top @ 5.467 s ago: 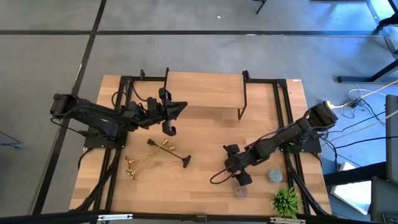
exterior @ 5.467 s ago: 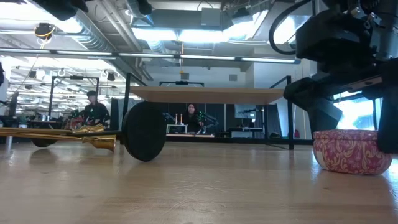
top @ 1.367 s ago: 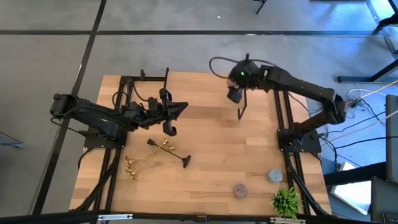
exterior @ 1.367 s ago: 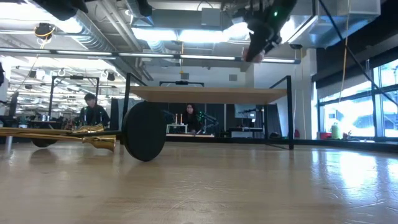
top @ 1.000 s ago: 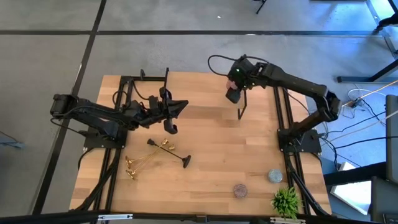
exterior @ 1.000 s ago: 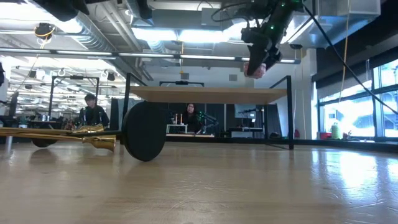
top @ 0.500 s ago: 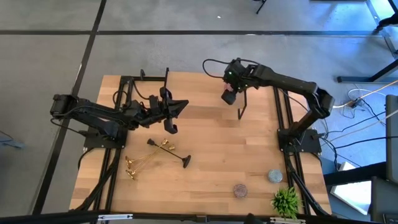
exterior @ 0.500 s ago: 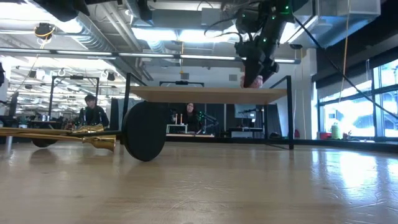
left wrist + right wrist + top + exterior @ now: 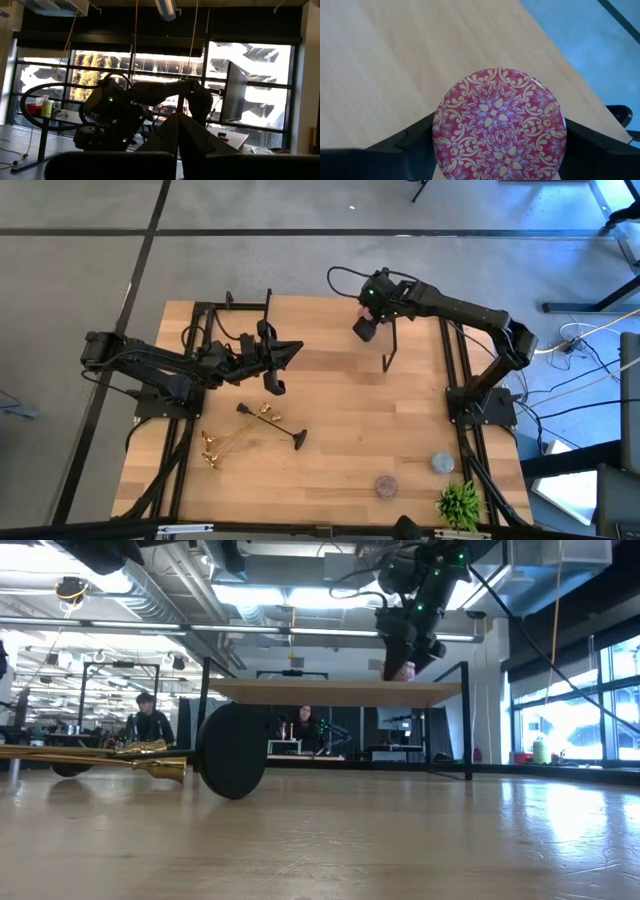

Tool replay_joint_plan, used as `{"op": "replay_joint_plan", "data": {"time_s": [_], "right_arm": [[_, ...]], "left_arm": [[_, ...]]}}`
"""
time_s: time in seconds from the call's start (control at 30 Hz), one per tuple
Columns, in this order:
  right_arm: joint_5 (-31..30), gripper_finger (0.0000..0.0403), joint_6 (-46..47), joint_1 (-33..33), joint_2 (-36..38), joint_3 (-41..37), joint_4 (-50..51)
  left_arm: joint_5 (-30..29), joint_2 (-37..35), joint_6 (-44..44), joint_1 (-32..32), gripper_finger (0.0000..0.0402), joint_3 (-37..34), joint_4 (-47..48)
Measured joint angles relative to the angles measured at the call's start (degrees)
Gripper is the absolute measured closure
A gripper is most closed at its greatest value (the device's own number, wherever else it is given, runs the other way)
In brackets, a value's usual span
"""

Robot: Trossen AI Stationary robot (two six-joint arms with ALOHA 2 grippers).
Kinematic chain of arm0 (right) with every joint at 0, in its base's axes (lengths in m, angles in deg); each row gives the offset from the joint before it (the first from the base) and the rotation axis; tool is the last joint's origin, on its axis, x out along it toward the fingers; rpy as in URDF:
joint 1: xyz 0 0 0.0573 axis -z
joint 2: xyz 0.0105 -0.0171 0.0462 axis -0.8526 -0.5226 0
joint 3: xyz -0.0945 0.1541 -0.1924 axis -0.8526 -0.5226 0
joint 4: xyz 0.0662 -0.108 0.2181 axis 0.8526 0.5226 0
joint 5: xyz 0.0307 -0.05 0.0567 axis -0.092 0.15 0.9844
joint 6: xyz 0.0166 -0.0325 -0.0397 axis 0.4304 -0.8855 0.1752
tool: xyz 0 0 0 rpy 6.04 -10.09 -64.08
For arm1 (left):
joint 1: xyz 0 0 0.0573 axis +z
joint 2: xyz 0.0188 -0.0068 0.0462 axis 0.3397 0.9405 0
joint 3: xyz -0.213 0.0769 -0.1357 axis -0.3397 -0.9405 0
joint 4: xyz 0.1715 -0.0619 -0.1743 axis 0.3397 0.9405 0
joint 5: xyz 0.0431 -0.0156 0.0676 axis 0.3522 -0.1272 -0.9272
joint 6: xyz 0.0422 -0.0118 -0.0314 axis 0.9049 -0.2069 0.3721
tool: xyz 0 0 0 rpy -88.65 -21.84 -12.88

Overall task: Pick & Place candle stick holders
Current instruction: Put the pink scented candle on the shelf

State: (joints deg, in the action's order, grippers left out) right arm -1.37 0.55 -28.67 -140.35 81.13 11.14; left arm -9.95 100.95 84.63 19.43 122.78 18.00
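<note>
Pale wood desk [image 9: 340, 430], planked, smooth with a soft satin sheen in the low view. Raised shelf [image 9: 330, 325] of the same light wood on thin matt black metal legs. Two candle stick holders [image 9: 235, 438] in shiny polished gold metal, the third, the black holder [image 9: 275, 425], matt, with a dull dark round base [image 9: 231, 750]. Round tin [image 9: 499, 124] between the right claw [image 9: 500, 145] fingers, smooth lid printed in red with a cream floral pattern, slightly glossy. Arms of matt black plastic or metal. Small plant [image 9: 459, 503] with green leafy foliage. Grey floor [image 9: 300, 260], smooth and dull.
</note>
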Motion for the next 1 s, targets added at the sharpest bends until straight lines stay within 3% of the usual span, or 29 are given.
{"op": "replay_joint_plan", "data": {"time_s": [1.0], "right_arm": [[1.60, 0.0095, 1.09, 0.61, 0.00, -0.01, 3.49]], "left_arm": [[0.00, 0.00, -0.39, 0.00, 0.0398, 0.00, -0.02]]}}
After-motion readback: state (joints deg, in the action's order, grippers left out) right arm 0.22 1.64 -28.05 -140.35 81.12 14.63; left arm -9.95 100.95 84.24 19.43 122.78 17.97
